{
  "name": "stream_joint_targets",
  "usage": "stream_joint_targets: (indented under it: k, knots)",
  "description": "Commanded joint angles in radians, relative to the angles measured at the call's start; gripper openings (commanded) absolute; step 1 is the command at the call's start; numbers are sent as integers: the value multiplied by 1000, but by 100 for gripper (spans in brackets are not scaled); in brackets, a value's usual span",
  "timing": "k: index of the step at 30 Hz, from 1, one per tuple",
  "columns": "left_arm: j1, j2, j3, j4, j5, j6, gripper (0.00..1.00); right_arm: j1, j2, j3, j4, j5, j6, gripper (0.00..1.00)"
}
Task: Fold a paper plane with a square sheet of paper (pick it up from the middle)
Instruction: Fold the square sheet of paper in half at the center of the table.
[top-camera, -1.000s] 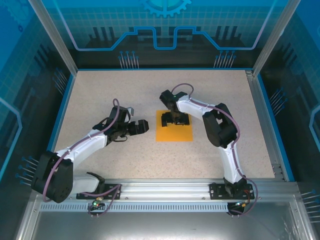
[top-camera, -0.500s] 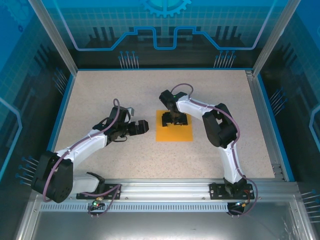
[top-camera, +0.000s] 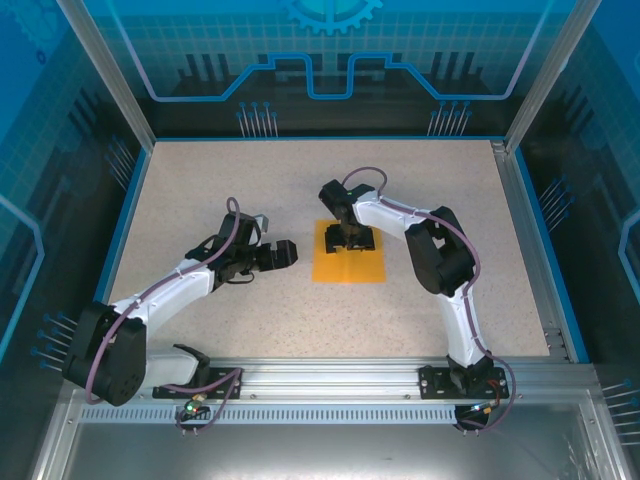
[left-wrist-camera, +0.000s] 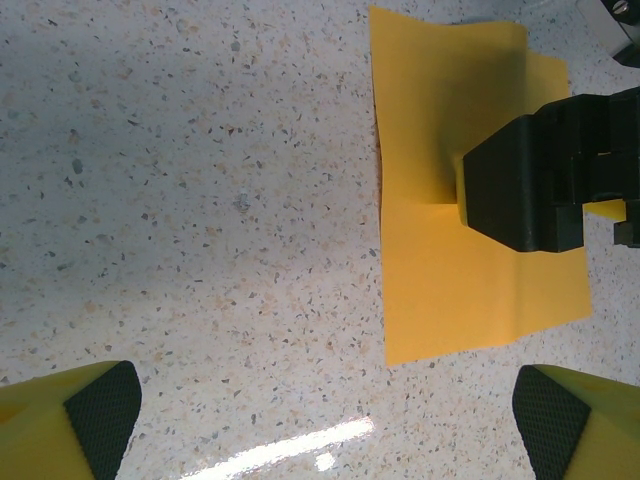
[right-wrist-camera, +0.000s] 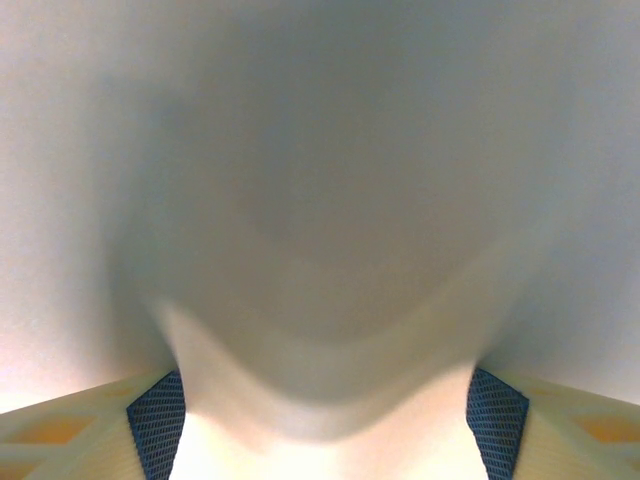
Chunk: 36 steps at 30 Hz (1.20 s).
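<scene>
Zero folds yet. Right gripper (top-camera: 349, 240) on middle of square sheet of paper (top-camera: 350, 268), jaws apart, paper humped between, not pinched. Left gripper (top-camera: 285, 254) wide open, empty.

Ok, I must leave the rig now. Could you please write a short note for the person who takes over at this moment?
Left gripper: open, holding nothing, hovering over the table to the left of the sheet in the top view.
Right gripper: down on the middle of the square sheet of paper, jaws apart; the paper bulges up between them, not yet pinched.
Sheet: lies on the table between the two arms.
Done: right gripper placed on the sheet's middle. No fold visible.
Left: pinch and lift the sheet, then do all the folding.
</scene>
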Motion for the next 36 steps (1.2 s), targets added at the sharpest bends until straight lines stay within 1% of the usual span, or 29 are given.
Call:
stream_joint_targets:
  k: [1,5,10,12,13,15,17,21,23,25,26,28,30,32,33,36]
  knots:
    - [-5,-4,29,-31,-2,20,99,-1,36,-35,18,-38,-12,74]
    - [-5,-10,29,-37,-6,23,99,-1,0,-28,17,-26,-25,66]
    - [-4,-15,26,-38,-8,18,99,-3,-53,-23,12,-24,-56,49]
    - [-5,-16,28,-37,-9,18,99,-5,-75,-25,15,-36,-68,40]
    - [-5,-18,30,-37,-11,16,99,-7,-88,-30,18,-42,-70,37]
    - [-5,-19,31,-37,-10,9,99,-11,-119,-53,33,-61,-74,26]
    - [-5,-21,32,-34,-9,-2,99,-18,-158,-86,60,-80,-69,26]
    - [5,-20,31,-32,4,-30,99,-46,-275,-180,178,-254,-65,25]
    - [28,-20,32,-20,54,-51,99,-65,-340,-243,269,-376,-55,27]
    - [62,-20,30,3,123,-79,99,-102,-409,-327,417,-581,-10,29]
    - [76,-21,29,12,153,-90,99,-120,-427,-361,486,-663,12,30]
    - [101,-23,29,39,219,-106,99,-145,-445,-414,593,-783,47,33]
    - [113,-11,36,67,279,-120,99,-162,-430,-436,632,-841,58,35]
    - [114,16,42,95,326,-136,99,-168,-388,-440,633,-872,51,35]
    - [114,35,45,120,352,-145,99,-168,-364,-443,639,-878,49,35]
    - [113,105,53,152,403,-169,99,-176,-309,-470,670,-842,72,36]
